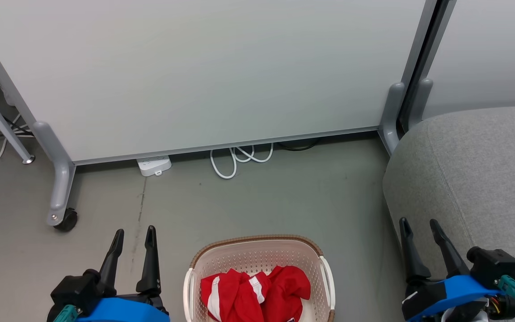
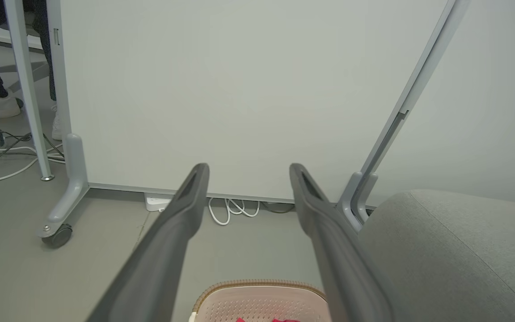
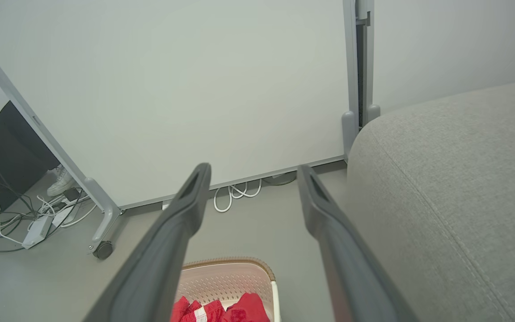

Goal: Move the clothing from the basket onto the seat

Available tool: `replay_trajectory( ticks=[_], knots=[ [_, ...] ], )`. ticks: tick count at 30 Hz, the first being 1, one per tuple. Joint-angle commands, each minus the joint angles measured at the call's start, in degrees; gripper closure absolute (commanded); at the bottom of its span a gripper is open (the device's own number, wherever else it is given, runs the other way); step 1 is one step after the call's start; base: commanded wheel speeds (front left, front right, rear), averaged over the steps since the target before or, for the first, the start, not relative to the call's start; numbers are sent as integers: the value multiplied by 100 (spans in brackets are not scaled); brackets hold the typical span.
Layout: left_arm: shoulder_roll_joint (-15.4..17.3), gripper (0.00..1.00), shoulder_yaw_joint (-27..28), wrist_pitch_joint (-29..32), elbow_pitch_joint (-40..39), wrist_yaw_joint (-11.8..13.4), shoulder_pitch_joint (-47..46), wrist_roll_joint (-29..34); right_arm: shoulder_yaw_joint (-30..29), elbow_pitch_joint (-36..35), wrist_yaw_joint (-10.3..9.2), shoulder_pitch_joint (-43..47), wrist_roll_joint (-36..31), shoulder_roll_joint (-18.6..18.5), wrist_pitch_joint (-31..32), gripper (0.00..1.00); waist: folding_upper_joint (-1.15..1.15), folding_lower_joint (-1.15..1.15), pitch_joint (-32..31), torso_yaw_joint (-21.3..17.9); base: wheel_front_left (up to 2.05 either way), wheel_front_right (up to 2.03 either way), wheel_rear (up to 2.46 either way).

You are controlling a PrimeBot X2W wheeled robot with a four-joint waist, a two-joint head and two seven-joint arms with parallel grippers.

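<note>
1. The clothing (image 1: 257, 290) is a crumpled red heap, one piece with white stripes. It lies inside the basket (image 1: 257, 239), which stands on the floor (image 1: 284, 201) at the bottom middle of the head view.
2. The left gripper (image 1: 135, 232) hangs to the left of the basket with its fingers spread and nothing between them.
3. The right gripper (image 1: 418, 223) hangs to the right of the basket, over the near edge of the seat (image 1: 485, 170). It too is spread and holds nothing.
4. The heap lies between the two grippers and below their fingertips, closer to the robot's body. The left gripper looks a little nearer to it, so either arm would have to draw back and reach down.
5. The heap spreads from side to side across the basket.
6. The fabric is soft and folded. The basket is cream plastic with small holes, a brown woven-look rim and rounded corners. The seat is grey cloth, rounded, with a stitched seam.
</note>
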Motion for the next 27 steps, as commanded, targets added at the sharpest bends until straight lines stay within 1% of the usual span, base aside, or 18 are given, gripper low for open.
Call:
replay_trajectory(
  ticks=[1,21,27],
  knots=[
    [39,0,-29,-51,-34,56,7,125,7,-19,11,11,-131,-28,-46,0,0,0,-14,0,0,0,0],
    [45,0,-100,-265,-35,119,122,849,7,1,12,92,-844,-32,-160,0,0,0,-68,-12,0,0,0],
    [44,0,-115,-251,-25,122,144,784,-14,5,11,76,-827,-31,-125,0,0,0,-94,-15,0,0,0]
  ],
)
